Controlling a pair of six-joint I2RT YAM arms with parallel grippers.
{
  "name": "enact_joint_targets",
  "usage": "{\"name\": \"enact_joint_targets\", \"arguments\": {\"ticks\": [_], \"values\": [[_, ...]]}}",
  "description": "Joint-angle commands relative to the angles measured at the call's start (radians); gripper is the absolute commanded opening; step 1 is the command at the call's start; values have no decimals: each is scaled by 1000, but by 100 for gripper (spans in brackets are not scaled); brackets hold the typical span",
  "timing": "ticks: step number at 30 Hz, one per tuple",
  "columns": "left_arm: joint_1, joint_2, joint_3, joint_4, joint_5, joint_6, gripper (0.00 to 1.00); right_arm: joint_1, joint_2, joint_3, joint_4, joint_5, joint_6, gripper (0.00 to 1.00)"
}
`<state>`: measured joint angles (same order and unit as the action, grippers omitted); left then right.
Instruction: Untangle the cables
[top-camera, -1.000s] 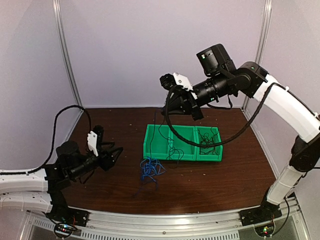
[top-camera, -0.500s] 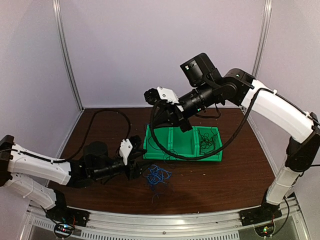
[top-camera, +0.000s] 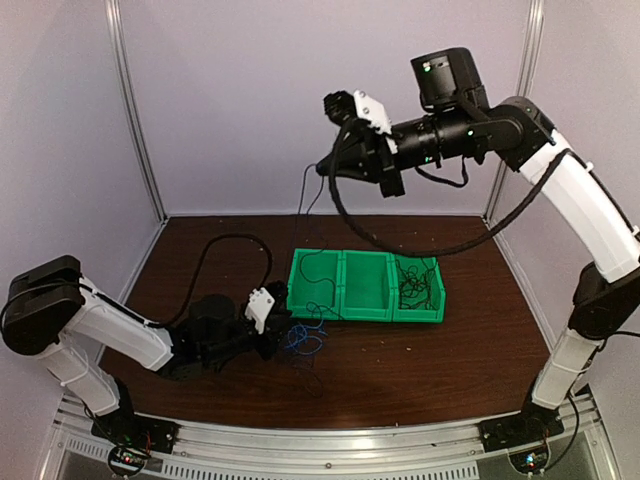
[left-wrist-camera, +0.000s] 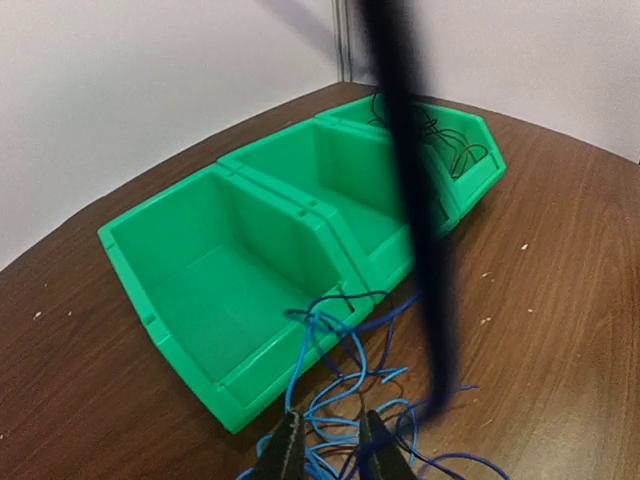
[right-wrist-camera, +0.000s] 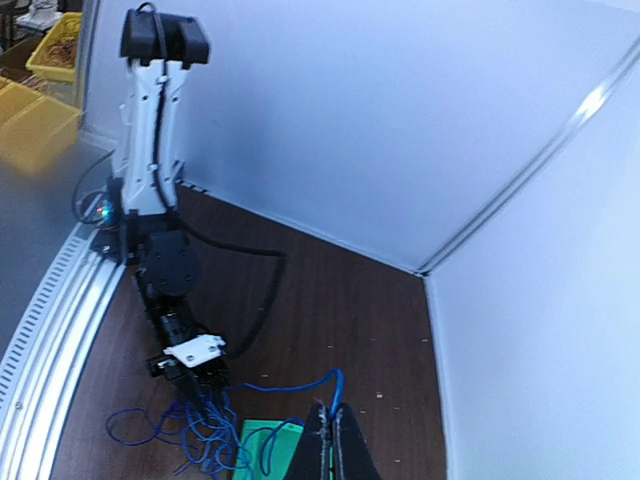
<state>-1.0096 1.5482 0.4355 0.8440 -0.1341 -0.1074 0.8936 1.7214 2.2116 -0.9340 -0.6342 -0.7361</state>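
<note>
Cables, blue (top-camera: 305, 342): 1 tangle on our speckled brown table (top-camera: 450, 360), before a 3-compartment green bin (top-camera: 365, 290). Left gripper (left-wrist-camera: 335, 445): jaws narrowly astride blue strands, grip we cannot tell. Right gripper (right-wrist-camera: 330, 420): aloft, pinched closed on 1 dark cable (top-camera: 303, 195). Pale walls (top-camera: 250, 100).

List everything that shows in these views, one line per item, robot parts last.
green bin: one, green, three compartments, middle of the table
dark cables: one tangle, black, in the bin's rightmost compartment
blue cables: one loose tangle, blue, on the table just in front of the bin's left end
yellow bins: at least two, yellow, outside the cell past the left arm's base, blurred
table: one, dark brown wood, under everything
left hand: one, black fingers, low at the table, partly open astride strands of the blue cables
right hand: one, black, high above the bin, shut; a blue strand appears to run up to it
</note>
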Motion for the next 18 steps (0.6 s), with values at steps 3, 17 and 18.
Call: {"name": "enact_joint_targets", "arguments": {"ticks": [3, 17, 18], "values": [[42, -54, -48, -92, -90, -67, 20, -174, -37, 214, 17, -73, 21, 0], [44, -212, -168, -266, -257, -199, 23, -216, -51, 181, 126, 80, 13, 0], [43, -225, -176, -268, -256, -207, 23, -221, -50, 163, 141, 108, 0, 0]]}}
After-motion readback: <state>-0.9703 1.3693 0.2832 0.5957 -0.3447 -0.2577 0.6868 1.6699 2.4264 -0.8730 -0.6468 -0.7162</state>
